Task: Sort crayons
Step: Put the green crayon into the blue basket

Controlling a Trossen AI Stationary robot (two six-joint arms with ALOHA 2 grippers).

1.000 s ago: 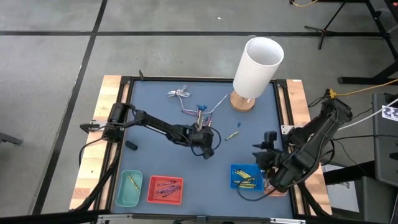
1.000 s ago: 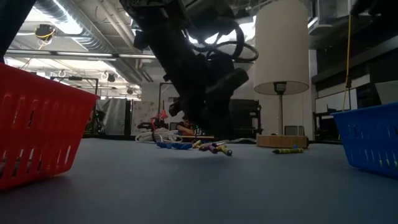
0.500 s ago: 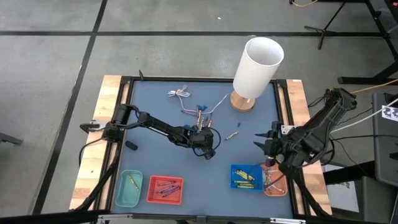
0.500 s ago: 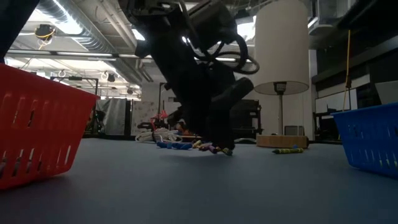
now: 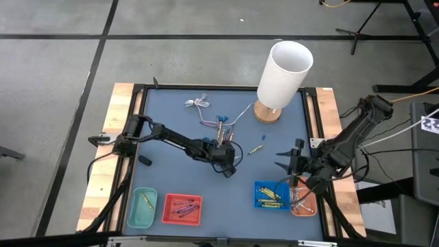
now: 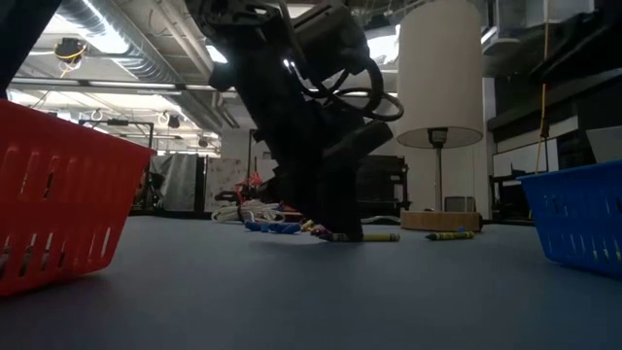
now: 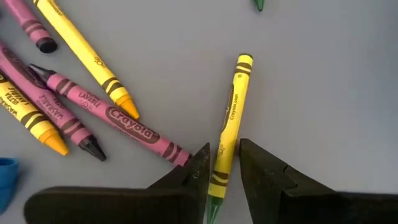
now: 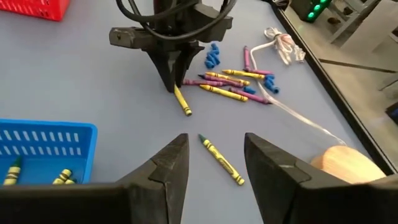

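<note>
A pile of yellow and purple crayons (image 8: 227,84) lies mid-table beside blue bits (image 8: 213,55). My left gripper (image 5: 227,162) stands at the pile's near edge, part open around one yellow crayon (image 7: 230,118) that lies on the table; the low view shows this crayon (image 6: 374,236) flat on the surface. Another yellow crayon (image 8: 221,160) lies alone toward the right. My right gripper (image 8: 214,165) hovers open above the table, just short of that crayon and beside the blue basket (image 5: 271,194). My left gripper is closing on the yellow crayon near its pointed end (image 7: 217,171) with its two fingers. The fingers come slanting down from the table's left and lie across the crayon. The crayon lies flat on the table, its blunt end (image 7: 244,60) pointing away from the gripper.
A teal basket (image 5: 143,208) and a red basket (image 5: 182,209) stand at the near edge, and an orange dish (image 5: 305,206) sits next to the blue basket. A white lamp (image 5: 281,75) on a wooden base stands at the far right. A white cable (image 5: 199,104) lies far left.
My left gripper has come down around the yellow crayon, which now lies apart from the pile, stretched toward the right. My right gripper has sunk toward the table by the blue basket and rolled, staying open.
</note>
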